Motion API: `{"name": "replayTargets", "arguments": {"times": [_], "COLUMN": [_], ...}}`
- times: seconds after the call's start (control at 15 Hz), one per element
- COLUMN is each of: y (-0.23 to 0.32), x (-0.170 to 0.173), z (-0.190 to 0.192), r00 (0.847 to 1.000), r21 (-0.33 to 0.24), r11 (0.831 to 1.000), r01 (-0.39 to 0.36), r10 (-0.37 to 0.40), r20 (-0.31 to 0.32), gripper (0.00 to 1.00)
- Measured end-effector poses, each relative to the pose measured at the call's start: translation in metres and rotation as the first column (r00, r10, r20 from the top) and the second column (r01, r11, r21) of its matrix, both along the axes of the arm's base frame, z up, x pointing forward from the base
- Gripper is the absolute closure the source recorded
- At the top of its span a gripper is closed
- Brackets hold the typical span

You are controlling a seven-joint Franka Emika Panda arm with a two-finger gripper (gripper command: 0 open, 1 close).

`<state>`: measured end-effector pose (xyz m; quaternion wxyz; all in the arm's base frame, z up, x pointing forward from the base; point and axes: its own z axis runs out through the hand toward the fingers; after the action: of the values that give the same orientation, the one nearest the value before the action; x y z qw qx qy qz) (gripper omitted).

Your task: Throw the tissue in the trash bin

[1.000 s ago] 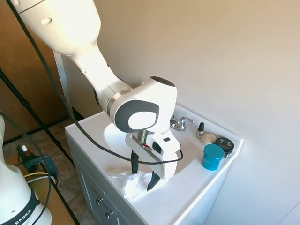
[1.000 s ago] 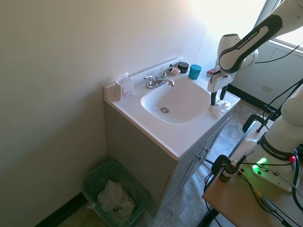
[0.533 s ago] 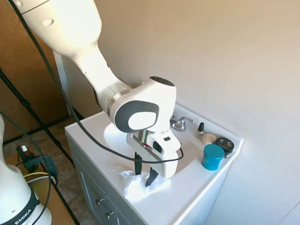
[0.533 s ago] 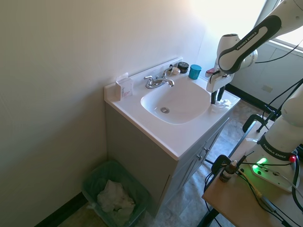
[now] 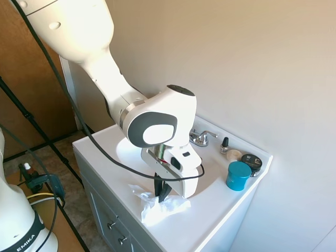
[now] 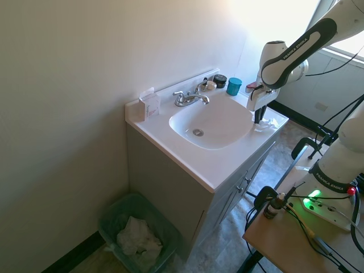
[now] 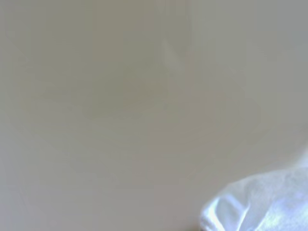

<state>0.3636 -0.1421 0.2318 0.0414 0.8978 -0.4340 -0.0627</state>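
Place: home bathroom, small.
Vanity: white counter (image 6: 227,165) w/ moulded oval basin (image 6: 213,125), grey cabinet (image 6: 170,193) below w/ knob doors.
Tap: chrome faucet (image 6: 189,99) at back of basin, by the wall.
Toiletries: teal jar (image 5: 238,175), black-lid tin (image 5: 252,163), small dropper bottle (image 5: 224,145) in back corner of counter; small white carton w/ pink print (image 6: 150,104) at the other end.
Bin: green trash bin (image 6: 139,233) on floor beside cabinet, white crumpled paper inside.
Walls: plain beige, dark baseboard.
Floor: tile-look.
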Motion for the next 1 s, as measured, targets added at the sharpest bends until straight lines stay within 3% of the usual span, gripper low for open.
{"name": "replayTargets", "arguments": {"times": [0.4,0.73,1.0], "y": [-0.003,0.004,0.065], "x": [0.004,0.010,0.030], "z": [0.016,0.077,0.133], "r00": [0.999,0.991,0.972], "r21": [0.018,0.021,0.006], "r11": [1.000,0.999,0.997], "r01": [-0.024,-0.031,-0.079], "r10": [0.023,0.028,0.075], "r20": [0.034,0.131,0.224], "gripper": [1.00,1.00,1.00]}}
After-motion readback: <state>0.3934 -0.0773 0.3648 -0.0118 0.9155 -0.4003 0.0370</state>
